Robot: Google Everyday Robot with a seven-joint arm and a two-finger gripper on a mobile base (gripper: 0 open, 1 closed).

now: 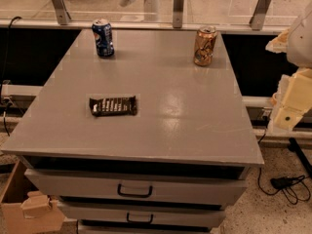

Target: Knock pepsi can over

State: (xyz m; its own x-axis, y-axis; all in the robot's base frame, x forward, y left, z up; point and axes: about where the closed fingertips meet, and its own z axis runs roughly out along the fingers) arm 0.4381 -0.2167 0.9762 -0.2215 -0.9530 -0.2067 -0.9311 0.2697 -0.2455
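The pepsi can [103, 38], dark blue with a silver top, stands upright at the far left of the grey table top [156, 87]. My gripper [291, 99], a cream-coloured assembly, hangs off the table's right edge, well to the right of the can and apart from everything on the table.
A gold-brown can [204, 46] stands upright at the far right of the table. A flat dark candy bar wrapper [113, 106] lies left of centre. Drawers with handles [134, 191] are under the top. A cardboard box [29, 206] sits on the floor at left, and cables [287, 183] at right.
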